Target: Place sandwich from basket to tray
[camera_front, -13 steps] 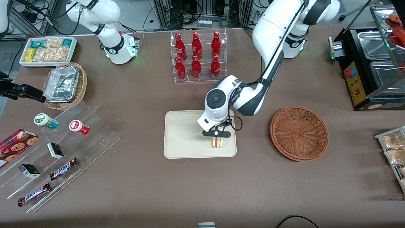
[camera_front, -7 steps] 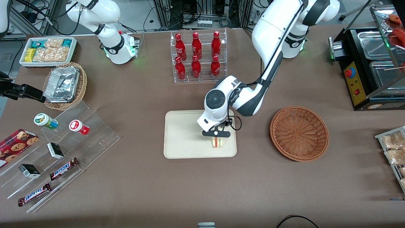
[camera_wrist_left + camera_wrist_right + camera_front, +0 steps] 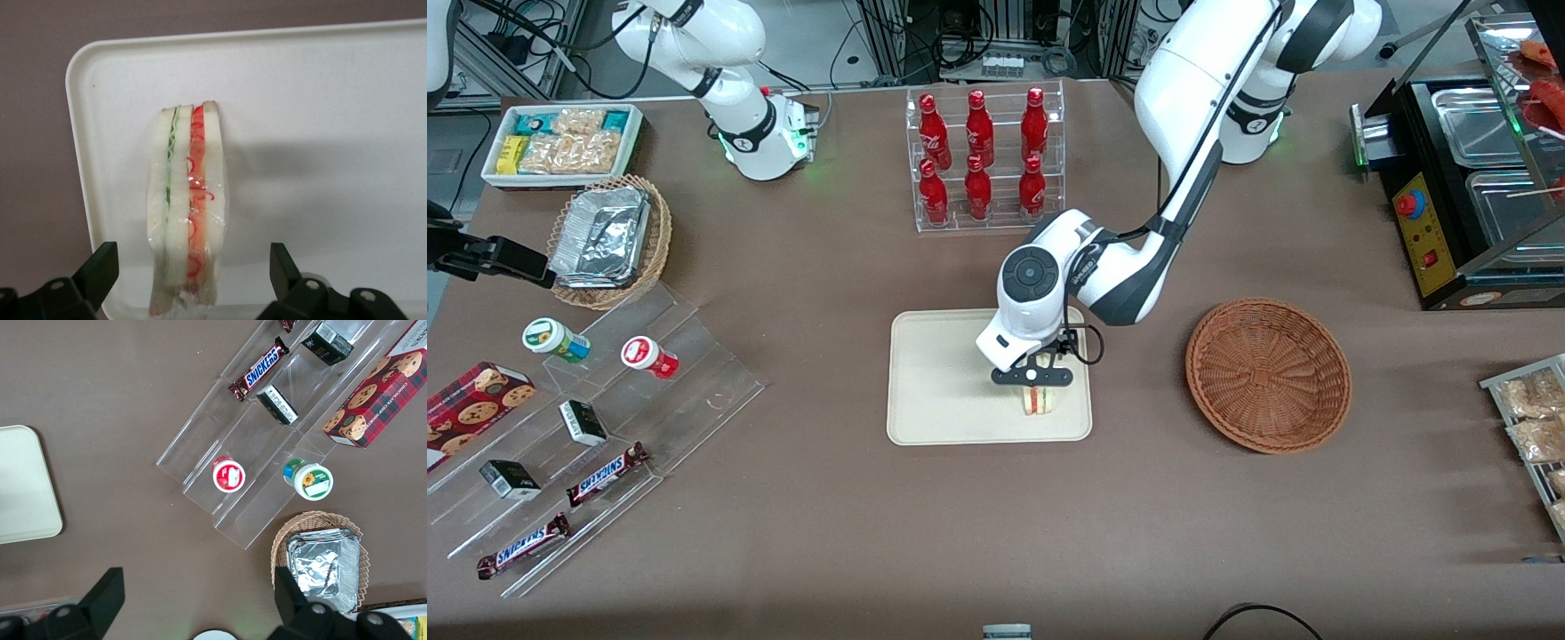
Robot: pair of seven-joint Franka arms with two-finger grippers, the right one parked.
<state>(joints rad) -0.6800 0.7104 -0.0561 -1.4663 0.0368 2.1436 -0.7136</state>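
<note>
The left arm's gripper point(image 3: 1034, 377) hangs with fingers point(image 3: 99, 267) spread wide, gripping nothing, directly above the triangular pale-bread sandwich point(image 3: 187, 210) standing on the cream rectangular tray point(image 3: 943, 391). The reddish-brown round wicker basket point(image 3: 1268, 374) sits well apart.

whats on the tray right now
One sandwich stands on its edge on the tray, near the rim toward the basket, which holds nothing. The open gripper hovers just above it, fingers apart from the bread. The arm covers part of the tray.
</note>
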